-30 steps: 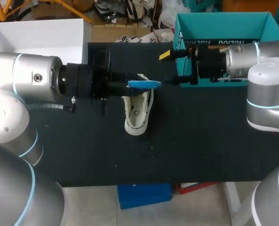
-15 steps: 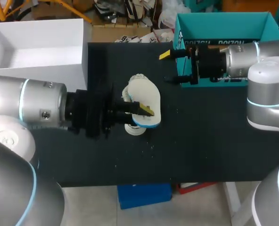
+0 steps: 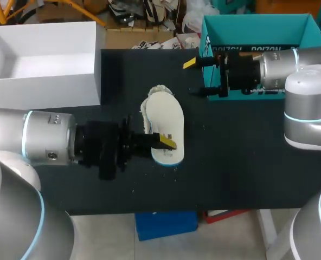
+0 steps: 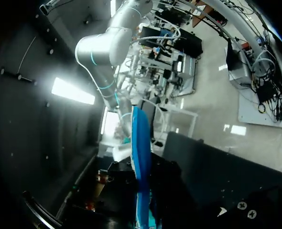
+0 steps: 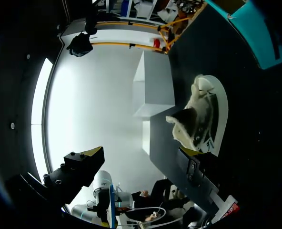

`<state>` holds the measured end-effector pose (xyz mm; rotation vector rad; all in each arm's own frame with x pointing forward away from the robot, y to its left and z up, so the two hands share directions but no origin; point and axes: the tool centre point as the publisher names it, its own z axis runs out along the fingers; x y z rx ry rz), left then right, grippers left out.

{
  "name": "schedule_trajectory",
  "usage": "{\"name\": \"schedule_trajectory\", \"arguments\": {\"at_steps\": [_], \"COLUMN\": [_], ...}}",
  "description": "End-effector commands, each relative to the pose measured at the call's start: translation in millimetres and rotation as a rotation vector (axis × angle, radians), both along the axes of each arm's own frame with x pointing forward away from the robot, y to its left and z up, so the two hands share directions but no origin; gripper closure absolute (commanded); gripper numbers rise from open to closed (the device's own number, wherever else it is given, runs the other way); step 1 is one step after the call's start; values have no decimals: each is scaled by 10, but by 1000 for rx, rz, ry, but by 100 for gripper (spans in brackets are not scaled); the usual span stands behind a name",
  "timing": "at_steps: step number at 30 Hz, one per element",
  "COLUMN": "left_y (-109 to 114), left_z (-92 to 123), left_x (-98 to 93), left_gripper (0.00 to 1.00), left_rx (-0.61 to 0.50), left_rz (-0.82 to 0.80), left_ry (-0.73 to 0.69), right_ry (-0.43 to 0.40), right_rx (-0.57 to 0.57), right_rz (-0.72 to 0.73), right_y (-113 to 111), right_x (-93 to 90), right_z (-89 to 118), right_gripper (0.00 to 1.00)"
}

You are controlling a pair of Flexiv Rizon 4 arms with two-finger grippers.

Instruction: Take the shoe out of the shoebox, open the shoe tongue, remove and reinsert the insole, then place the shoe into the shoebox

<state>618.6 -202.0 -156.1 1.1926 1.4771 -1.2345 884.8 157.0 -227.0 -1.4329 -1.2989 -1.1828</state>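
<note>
My left gripper (image 3: pixel 166 142) is shut on the near end of the insole (image 3: pixel 165 122), which is white on top with a blue rim. The insole lies flat over the white shoe (image 3: pixel 145 112), hiding most of it. In the left wrist view the insole (image 4: pixel 141 157) runs edge-on ahead from between the fingers. The right wrist view shows the shoe (image 5: pixel 196 121) and, apart from it at the bottom, the insole (image 5: pixel 218 119) edge-on. My right gripper (image 3: pixel 195 77) stands open, empty, in front of the teal shoebox (image 3: pixel 258 30), to the right of the shoe.
A white open box (image 3: pixel 46 59) stands at the table's back left. The black table (image 3: pixel 242 162) stretches to the right and front of the shoe. Small white crumbs lie near the insole's front end.
My left arm drew back toward the table's front with the insole and turned it from edge-on to flat, white side up, over the shoe. The right arm has kept still.
</note>
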Motion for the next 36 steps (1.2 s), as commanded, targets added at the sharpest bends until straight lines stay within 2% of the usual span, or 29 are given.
{"name": "schedule_trajectory", "arguments": {"at_steps": [1, 10, 18, 36], "left_y": [32, 122, 180, 140], "left_z": [-371, -709, -941, -1247], "left_x": [-74, 151, 450, 1351], "left_gripper": [100, 100, 100, 100], "left_rx": [-70, -93, -100, -96], "left_rz": [69, 59, 19, 17], "left_ry": [-174, -263, -323, -372], "right_ry": [0, 0, 0, 0], "right_rx": [-1, -1, -1, -1], "right_rz": [-4, -4, -4, -4], "right_y": [17, 17, 17, 17], "right_x": [-1, -1, -1, -1], "right_z": [-6, -6, -6, -6], "right_gripper": [0, 0, 0, 0]}}
